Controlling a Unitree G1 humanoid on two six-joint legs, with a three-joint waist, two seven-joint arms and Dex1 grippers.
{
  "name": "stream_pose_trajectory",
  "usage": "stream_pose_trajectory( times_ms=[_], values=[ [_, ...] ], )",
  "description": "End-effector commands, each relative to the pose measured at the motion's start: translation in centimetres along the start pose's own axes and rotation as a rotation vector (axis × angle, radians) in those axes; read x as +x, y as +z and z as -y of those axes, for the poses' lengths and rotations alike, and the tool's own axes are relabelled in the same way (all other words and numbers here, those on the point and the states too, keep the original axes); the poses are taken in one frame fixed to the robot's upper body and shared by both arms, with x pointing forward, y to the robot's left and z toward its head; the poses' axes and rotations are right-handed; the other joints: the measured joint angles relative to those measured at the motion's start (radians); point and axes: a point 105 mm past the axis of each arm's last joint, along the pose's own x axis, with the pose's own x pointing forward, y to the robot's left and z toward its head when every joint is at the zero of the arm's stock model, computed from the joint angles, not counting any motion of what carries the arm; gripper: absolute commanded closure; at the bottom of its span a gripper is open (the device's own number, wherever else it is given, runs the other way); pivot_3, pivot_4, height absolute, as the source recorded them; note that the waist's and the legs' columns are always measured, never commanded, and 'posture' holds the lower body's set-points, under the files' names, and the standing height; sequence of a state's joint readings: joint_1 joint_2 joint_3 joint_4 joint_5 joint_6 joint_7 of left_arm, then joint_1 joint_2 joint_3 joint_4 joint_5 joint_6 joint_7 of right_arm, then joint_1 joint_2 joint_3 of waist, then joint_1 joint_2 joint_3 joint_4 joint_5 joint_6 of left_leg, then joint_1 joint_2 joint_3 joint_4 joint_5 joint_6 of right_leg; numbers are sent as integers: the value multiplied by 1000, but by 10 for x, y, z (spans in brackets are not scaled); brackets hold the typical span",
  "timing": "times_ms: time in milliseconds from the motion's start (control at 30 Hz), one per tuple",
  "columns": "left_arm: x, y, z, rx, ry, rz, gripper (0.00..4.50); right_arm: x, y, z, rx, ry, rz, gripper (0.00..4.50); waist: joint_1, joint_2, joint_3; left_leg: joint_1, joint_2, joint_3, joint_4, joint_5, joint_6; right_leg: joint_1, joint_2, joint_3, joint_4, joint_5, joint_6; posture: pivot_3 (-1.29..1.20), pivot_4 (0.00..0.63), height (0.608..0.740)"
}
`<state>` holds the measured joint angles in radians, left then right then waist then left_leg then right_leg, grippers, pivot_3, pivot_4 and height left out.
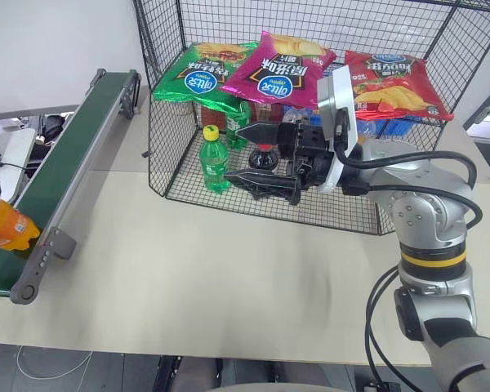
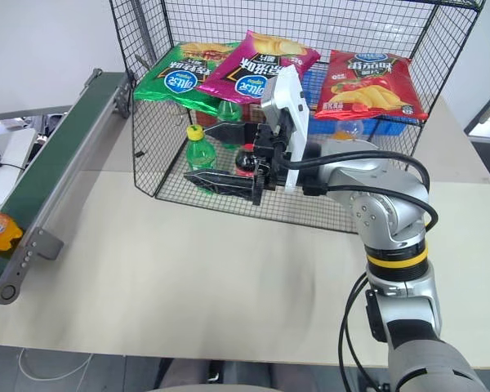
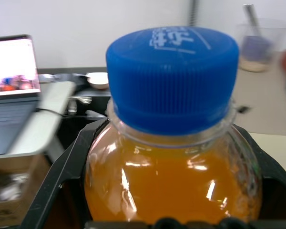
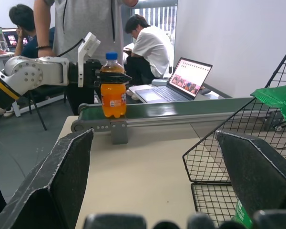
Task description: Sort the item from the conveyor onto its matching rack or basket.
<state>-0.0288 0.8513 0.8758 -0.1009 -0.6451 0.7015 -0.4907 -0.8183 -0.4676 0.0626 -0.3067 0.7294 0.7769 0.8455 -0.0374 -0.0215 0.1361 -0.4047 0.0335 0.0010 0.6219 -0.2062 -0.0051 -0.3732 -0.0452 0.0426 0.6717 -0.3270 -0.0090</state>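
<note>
A: Grasp stage, by the look of it. Your left tool is pinched on the upper body of the orange bottle, below the shoulder. The bottle stands upright on the conveyor, at about nine o'clock on the desk.

B: And the next move?

A: You'd lift it clear of the belt's side rail, then carry it toward twelve o'clock to the mesh floor of the cage, where the drinks stand.

B: What's in the way?

A: Your right tool, fingers spread and empty, hangs level across the cage's open front. A green bottle stands just inside, chip bags lie on the shelf above. People sit beyond the conveyor.
</note>
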Motion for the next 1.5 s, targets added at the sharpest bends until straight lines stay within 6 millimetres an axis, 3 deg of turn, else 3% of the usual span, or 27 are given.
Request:
stream_pose_trajectory(
  times_ms=[33, 267, 500, 800, 1000, 1500],
  values=[
    [-4, 56, 31, 64, -152, 112, 1698, -8, 14, 0, -56, -2, 22, 0, -2, -3, 1, 0, 0, 0, 0, 0, 0, 0, 0, 0, 0, 0, 0, 0, 150, 740],
    [-3, 82, 108, -23, -571, 75, 1698, -16, -1, -2, -49, 13, -35, 0, -4, -2, 2, 0, 0, 0, 0, 0, 0, 1, 1, 0, -1, 0, 0, 0, 150, 740],
    [2, 85, 176, -13, -952, 26, 1698, -19, -8, -7, 15, 43, -65, 0, -7, -1, 3, 0, -1, 1, 0, 0, 0, 0, 7, 0, 0, 0, 0, 0, 150, 740],
    [2, 97, 258, 12, -1349, 83, 1698, 1, -14, -19, 145, 100, -33, 0, -3, 0, 3, -1, -1, 3, 3, 0, 0, 0, 19, 1, 1, 0, 0, 0, 150, 740],
    [0, 92, 284, 52, -1478, 93, 1698, 13, -18, -18, 213, 110, 0, 0, -5, 1, 4, 0, 0, 3, 3, 0, 0, 0, 21, 2, 2, 0, 0, 0, 150, 740],
    [0, 102, 300, 54, -1529, 138, 1698, 35, -19, -23, 221, 122, 35, 0, -4, 2, 4, -1, 0, 2, 4, 0, 0, -1, 22, 2, 4, 0, 1, 0, 150, 740]
  ],
)
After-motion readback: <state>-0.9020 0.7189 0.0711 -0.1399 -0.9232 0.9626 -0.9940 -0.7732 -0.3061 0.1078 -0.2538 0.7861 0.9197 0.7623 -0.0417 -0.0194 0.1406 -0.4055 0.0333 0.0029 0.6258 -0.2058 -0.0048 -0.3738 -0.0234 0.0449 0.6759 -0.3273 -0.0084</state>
